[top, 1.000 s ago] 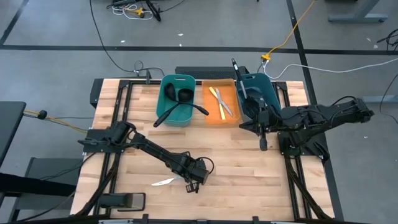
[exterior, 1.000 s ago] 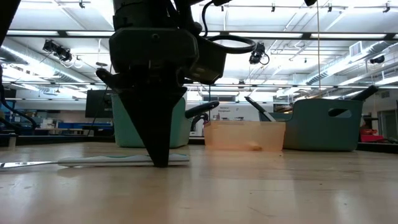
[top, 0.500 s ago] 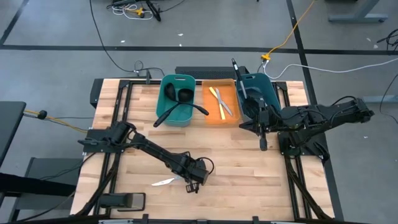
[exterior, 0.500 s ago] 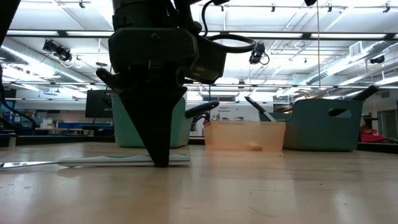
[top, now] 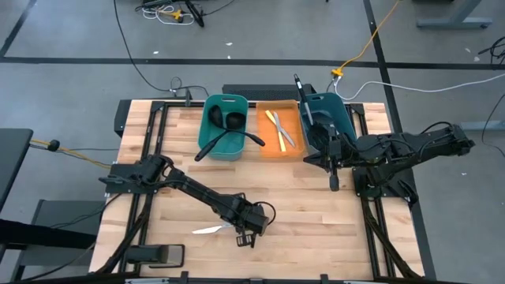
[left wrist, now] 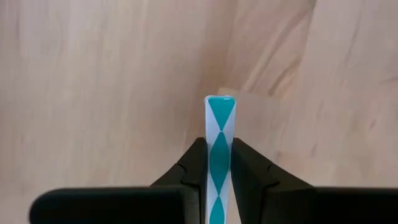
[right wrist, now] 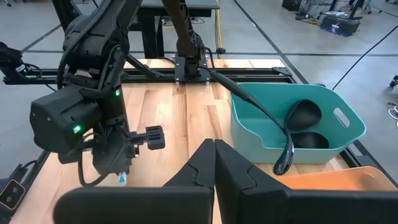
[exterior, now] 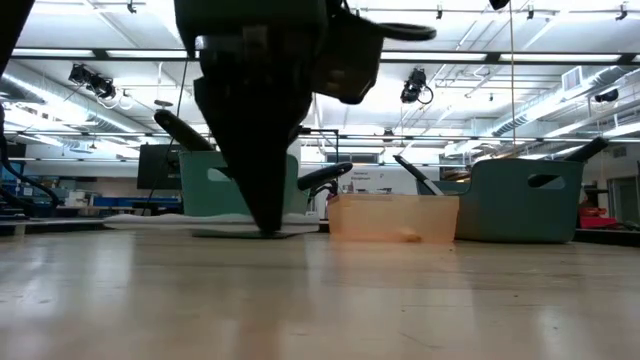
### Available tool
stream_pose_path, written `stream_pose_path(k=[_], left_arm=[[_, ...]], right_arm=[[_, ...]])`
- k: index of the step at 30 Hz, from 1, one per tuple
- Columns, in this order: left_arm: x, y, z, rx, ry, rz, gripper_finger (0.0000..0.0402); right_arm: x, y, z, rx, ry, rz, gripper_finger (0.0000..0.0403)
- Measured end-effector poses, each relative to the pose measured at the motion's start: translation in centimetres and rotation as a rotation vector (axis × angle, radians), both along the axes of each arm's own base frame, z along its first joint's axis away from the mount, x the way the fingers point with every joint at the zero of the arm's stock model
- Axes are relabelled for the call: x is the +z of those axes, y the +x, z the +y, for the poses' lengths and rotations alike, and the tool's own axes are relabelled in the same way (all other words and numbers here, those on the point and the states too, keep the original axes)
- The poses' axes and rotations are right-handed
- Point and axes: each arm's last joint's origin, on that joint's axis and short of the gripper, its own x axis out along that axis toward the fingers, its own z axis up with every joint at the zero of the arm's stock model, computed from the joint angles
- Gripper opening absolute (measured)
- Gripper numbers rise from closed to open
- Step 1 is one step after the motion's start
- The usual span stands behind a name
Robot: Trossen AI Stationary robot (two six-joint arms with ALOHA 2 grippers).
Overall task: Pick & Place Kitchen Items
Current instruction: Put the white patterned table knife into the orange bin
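**Left gripper pinches a teal-and-white knife at the front of the table**

Near the front edge of the wooden table (top: 316, 221), the left gripper (top: 246, 235) has its dark fingers (left wrist: 193, 168) pressed against both sides of the slim knife with the teal-and-white diamond-patterned handle (left wrist: 219, 155). The knife's pale blade (top: 207, 230) sticks out to the left of the gripper; the low view shows the knife (exterior: 190, 224) held level just above the table top.

Further back, the left teal plastic bin (top: 222, 126) holds black ladles and spoons (top: 225, 120), with a black spoon handle (top: 254, 139) leaning over its rim. Beside it, the orange tray (top: 271, 146) carries pale-handled knives (top: 278, 128). Next comes the right teal plastic bin (top: 335, 114), with a black spatula (top: 302, 99) propped in it.

The right gripper (top: 333, 183) hangs in front of that bin, its two fingers (right wrist: 205, 165) pressed together, holding nothing.
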Motion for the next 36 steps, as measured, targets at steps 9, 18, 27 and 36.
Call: stream_pose_path(k=[9, 18, 27, 36], left_arm=[[0.0, -0.3, 0.1, 0.000, 0.008, 0.032, 0.0052], [1.9, -1.0, 0.4, -0.017, 0.014, 0.030, 0.0052], [6.4, -2.4, 1.3, 0.001, 0.040, -0.060, 0.0052], [9.5, -3.8, 2.1, 0.013, 0.067, -0.127, 0.0052]], right_arm=[[0.0, 0.0, 0.0, 0.001, 0.001, 0.000, 0.0005], [0.0, 0.0, 0.0, 0.002, 0.000, 0.001, 0.0005], [0.1, 0.0, 0.0, 0.007, -0.013, -0.012, 0.0005], [0.2, 0.1, 0.0, 0.007, -0.011, -0.021, 0.0005]])
